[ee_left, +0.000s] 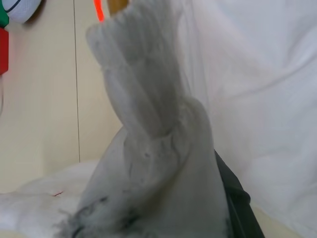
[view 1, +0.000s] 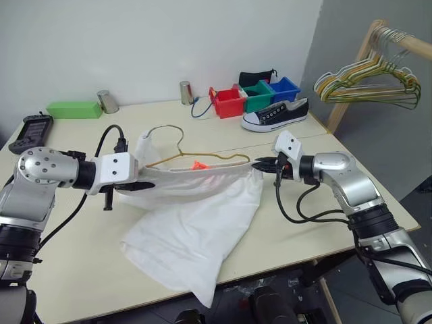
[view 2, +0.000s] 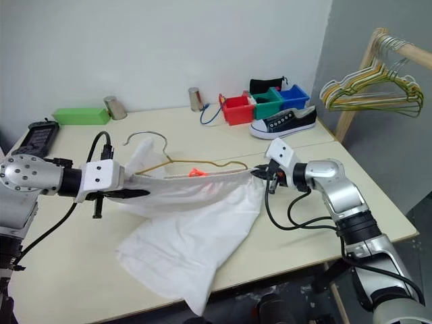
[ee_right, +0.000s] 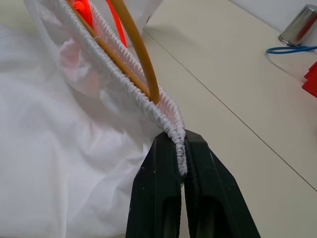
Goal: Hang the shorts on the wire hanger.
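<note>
The white shorts point(view 1: 196, 229) hang stretched by the waistband between my two grippers, and the legs sag onto the table point(view 1: 81, 270). My left gripper point(view 1: 150, 183) is shut on the bunched left end of the waistband point(ee_left: 148, 124). My right gripper point(view 1: 260, 163) is shut on the right end, with the elastic edge pinched between its black fingers point(ee_right: 158, 198). The yellowish wire hanger point(view 1: 223, 156) lies along the waistband; in the right wrist view its wire point(ee_right: 136, 54) runs inside the opening. Its pale hook point(view 1: 165, 129) rises toward the back left. An orange drawstring point(view 1: 198, 165) sits mid-waistband.
A black-and-white sneaker point(view 1: 275, 114) and red, green and blue bins point(view 1: 253, 96) stand at the back right. Two metal cups point(view 1: 106, 101), a green box point(view 1: 74, 109) and a black device point(view 1: 30, 129) are at the back left. A wooden rack with bunched hangers point(view 1: 368, 81) stands to the right.
</note>
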Controlling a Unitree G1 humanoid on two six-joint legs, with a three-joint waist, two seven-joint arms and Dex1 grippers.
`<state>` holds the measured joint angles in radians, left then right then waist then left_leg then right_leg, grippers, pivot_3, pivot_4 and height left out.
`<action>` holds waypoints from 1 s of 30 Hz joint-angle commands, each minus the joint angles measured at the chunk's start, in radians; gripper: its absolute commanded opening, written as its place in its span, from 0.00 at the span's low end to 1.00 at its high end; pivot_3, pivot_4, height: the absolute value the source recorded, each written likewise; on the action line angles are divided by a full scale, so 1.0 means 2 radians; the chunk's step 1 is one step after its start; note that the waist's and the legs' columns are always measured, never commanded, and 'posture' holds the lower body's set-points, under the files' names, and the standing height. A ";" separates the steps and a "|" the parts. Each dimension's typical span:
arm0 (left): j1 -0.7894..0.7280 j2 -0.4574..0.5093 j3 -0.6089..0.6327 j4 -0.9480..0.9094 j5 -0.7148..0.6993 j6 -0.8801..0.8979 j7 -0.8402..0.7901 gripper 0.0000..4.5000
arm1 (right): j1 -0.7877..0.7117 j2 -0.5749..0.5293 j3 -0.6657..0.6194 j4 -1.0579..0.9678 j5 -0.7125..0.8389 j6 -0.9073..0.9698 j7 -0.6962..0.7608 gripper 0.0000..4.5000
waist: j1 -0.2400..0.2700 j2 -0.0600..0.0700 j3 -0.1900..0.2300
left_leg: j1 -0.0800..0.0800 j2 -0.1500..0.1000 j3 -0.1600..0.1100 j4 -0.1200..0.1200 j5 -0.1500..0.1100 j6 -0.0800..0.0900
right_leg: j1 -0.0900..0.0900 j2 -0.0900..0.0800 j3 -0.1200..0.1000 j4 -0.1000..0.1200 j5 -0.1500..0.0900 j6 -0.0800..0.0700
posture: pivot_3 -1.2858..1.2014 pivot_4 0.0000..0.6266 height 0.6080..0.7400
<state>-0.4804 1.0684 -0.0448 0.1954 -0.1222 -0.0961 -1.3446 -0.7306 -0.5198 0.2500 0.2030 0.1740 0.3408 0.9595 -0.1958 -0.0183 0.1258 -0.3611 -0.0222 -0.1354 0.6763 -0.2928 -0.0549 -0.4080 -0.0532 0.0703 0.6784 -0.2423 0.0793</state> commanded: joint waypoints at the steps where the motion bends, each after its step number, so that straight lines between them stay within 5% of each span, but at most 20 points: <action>1: 0.003 0.029 0.008 0.014 0.024 -0.015 0.000 0.02 | -0.017 -0.010 -0.026 -0.005 0.002 0.010 0.001 0.01 | 0.000 0.000 0.000 | 0.000 0.000 0.000 0.000 0.000 0.000 | 0.000 0.000 0.000 0.000 0.000 0.000 | 0.46 0.05 1.00; 10: 0.004 0.042 -0.012 0.039 0.065 -0.056 0.005 0.02 | -0.056 -0.027 -0.016 -0.017 -0.017 -0.015 0.022 0.01 | 0.000 0.000 0.000 | 0.000 0.000 0.000 0.000 0.000 0.000 | 0.000 0.000 0.000 0.000 0.000 0.000 | 0.46 0.07 1.00; 20: -0.069 -0.044 -0.047 0.051 0.085 -0.048 0.060 0.02 | -0.079 0.006 0.007 -0.148 -0.002 0.067 0.015 0.01 | 0.000 0.000 0.000 | 0.000 0.000 0.000 0.000 0.000 0.000 | 0.000 0.000 0.000 0.000 0.000 0.000 | 0.44 0.07 1.00; 30: -0.105 -0.119 -0.056 0.052 0.093 -0.043 0.093 0.02 | -0.072 0.013 0.029 -0.163 -0.031 0.092 -0.003 0.01 | -0.011 0.000 0.000 | 0.000 0.000 0.000 0.000 0.000 0.000 | 0.000 0.000 0.000 0.000 0.000 0.000 | 0.43 0.07 1.00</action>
<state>-0.6457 0.8509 -0.1708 0.3289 0.0850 -0.1789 -1.1846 -0.8624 -0.4946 0.2968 -0.0987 0.1307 0.5316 0.9613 -0.2173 -0.0178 0.1261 -0.3620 -0.0224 -0.1362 0.6763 -0.2928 -0.0550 -0.4085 -0.0535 0.0700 0.6780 -0.2423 0.0792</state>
